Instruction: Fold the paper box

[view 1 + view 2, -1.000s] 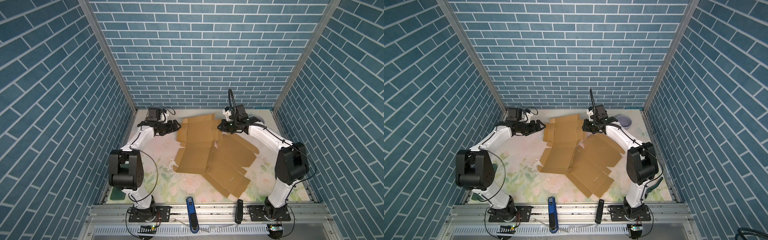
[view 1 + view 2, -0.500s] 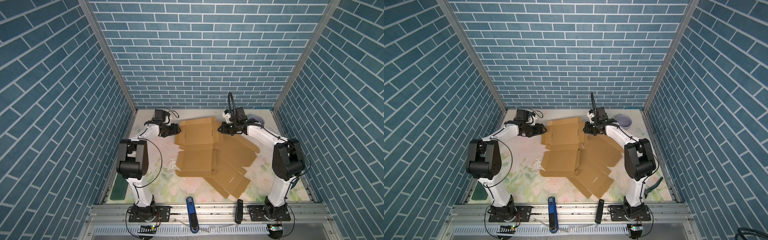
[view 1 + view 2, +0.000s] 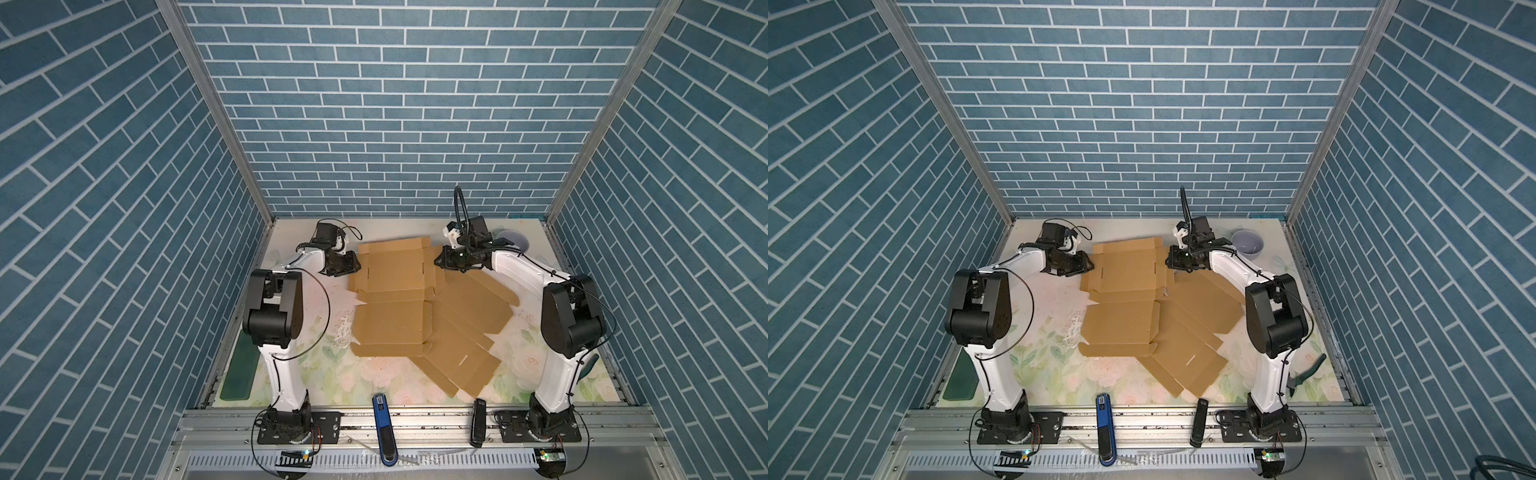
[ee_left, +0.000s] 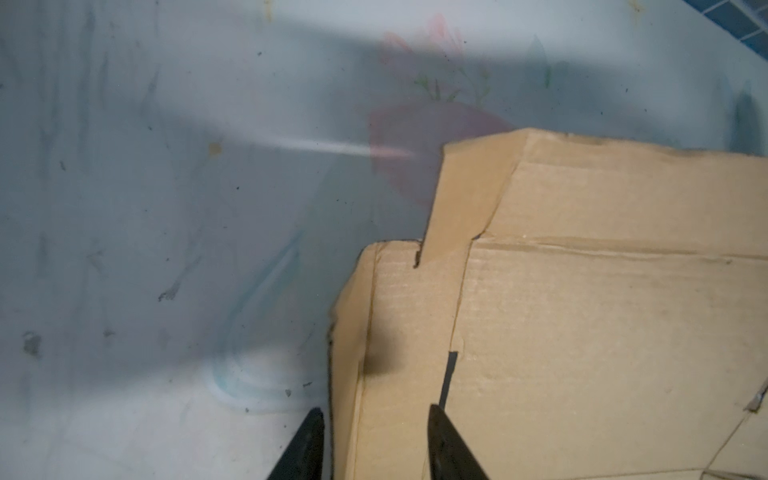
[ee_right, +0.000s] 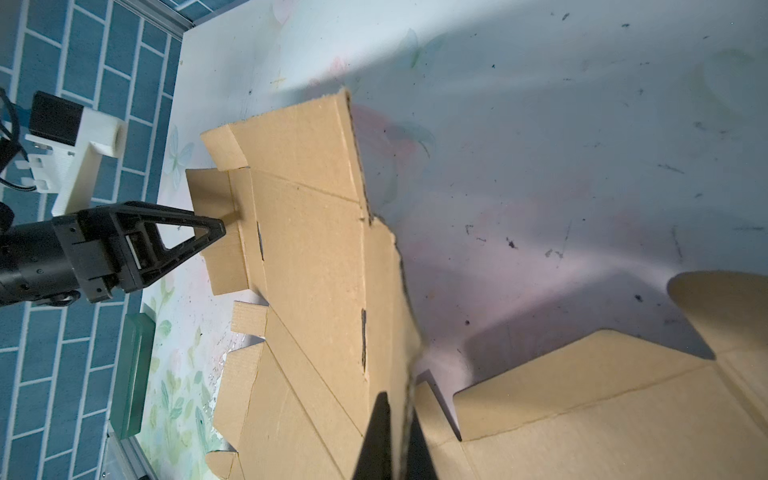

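The paper box (image 3: 395,270) (image 3: 1129,270) is a flat brown cardboard blank lying at the back of the table. My left gripper (image 3: 355,264) (image 3: 1090,262) is at its left side flap. In the left wrist view the jaws (image 4: 376,419) stand apart, one on each side of the raised flap's edge on the box (image 4: 582,332). My right gripper (image 3: 438,262) (image 3: 1169,262) is shut on the thin right flap edge, which runs up between the fingers (image 5: 397,409). The right wrist view shows the left gripper (image 5: 220,228) at the far flap of the box (image 5: 311,232).
A second flat cardboard blank (image 3: 469,332) lies partly under the box, toward the front right. A lilac bowl (image 3: 1248,243) stands at the back right. A green block (image 3: 241,370) lies at the left edge, and green pliers (image 3: 1308,372) at the right edge.
The box has turned square to the table and shifted slightly. My left gripper has moved in onto the left flap and its jaws have narrowed. The right gripper has kept its hold.
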Robot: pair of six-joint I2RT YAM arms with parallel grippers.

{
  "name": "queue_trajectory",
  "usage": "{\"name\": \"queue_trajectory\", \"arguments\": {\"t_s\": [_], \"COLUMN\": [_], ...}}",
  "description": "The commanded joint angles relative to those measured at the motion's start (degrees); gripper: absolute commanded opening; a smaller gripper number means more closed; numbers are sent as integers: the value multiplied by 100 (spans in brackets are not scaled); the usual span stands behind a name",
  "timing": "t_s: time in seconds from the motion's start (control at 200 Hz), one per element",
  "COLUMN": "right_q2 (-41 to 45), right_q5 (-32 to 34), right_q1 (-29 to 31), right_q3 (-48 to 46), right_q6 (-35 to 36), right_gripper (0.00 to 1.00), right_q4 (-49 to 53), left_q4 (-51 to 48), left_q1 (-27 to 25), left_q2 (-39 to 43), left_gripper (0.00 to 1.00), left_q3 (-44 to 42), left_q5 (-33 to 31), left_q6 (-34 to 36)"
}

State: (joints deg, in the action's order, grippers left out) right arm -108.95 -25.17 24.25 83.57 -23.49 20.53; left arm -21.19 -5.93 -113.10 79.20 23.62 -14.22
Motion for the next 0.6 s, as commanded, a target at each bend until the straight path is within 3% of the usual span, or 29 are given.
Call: {"name": "queue_trajectory", "arguments": {"t_s": [0.0,0.445,0.595], "right_q2": [-127,-102,-74], "right_q5": [-129,-120,-85], "right_q1": [-26,-48,-60], "right_q3": [256,286,294], "right_q6": [263,292,292], "right_gripper": [0,0,0], "right_q4": [-6,12,-5], "left_q4": [88,391,592], "left_q1": [-28,-31,-30], "left_q2": [-37,110,272], "left_gripper": [33,3,0], "left_q3": [114,-132,-292], "left_q5": [19,-137,-328], "left_q6": [41,-86,-159]}}
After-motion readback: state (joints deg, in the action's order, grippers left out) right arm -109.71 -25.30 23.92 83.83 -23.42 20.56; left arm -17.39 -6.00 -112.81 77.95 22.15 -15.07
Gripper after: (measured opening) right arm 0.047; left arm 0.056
